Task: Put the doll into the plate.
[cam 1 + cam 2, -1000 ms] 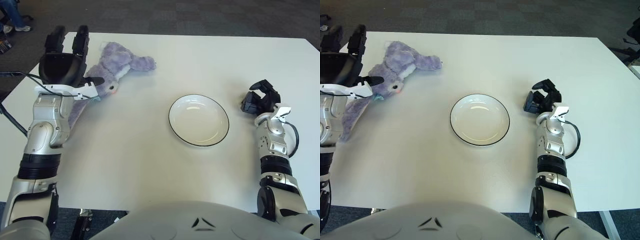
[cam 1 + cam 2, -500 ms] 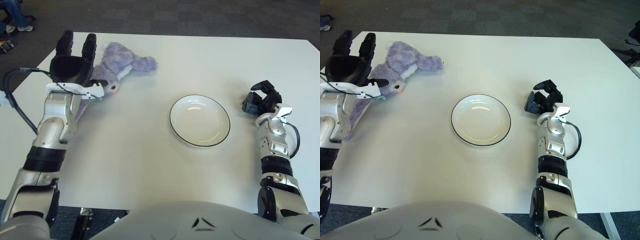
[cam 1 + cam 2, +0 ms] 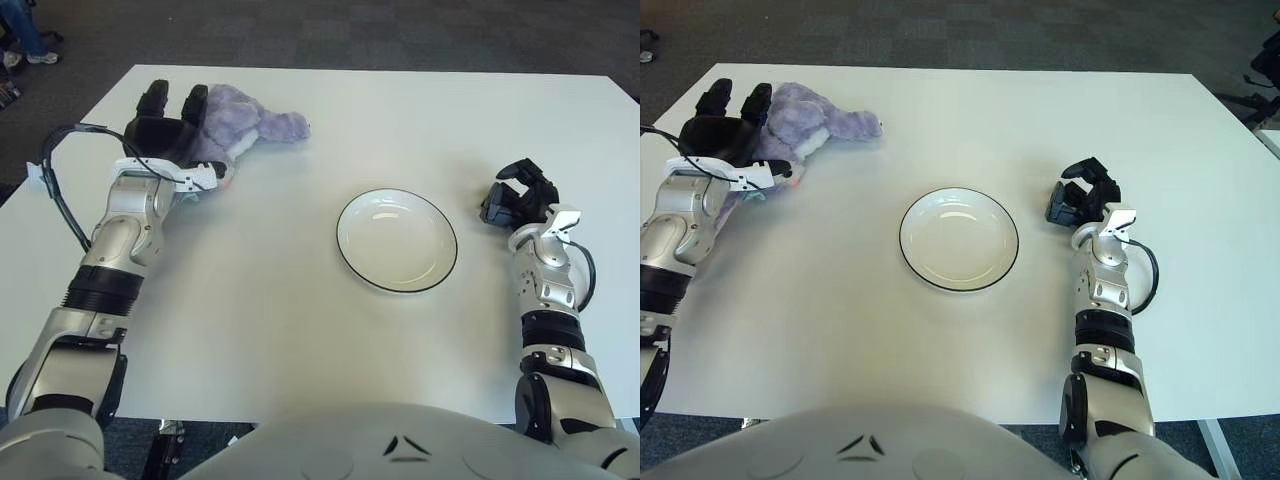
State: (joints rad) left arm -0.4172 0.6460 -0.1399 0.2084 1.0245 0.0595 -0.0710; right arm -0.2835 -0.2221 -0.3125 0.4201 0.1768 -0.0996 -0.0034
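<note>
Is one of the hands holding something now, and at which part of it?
Nothing is clearly held. The left hand is over the doll with its fingers straight, no closed grip showing. The right hand is curled, empty, beside the plate.

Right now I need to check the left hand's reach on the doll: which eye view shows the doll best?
The left eye view: the doll sits further inside the picture, its purple body and outstretched limb clear beyond the left hand. The right eye view shows the same doll nearer the picture's left edge, equally hidden in part by that hand's fingers.

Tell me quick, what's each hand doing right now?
Left hand: open, over the purple doll, not gripping it.
Right hand: curled shut, empty, parked right of the plate.
</note>
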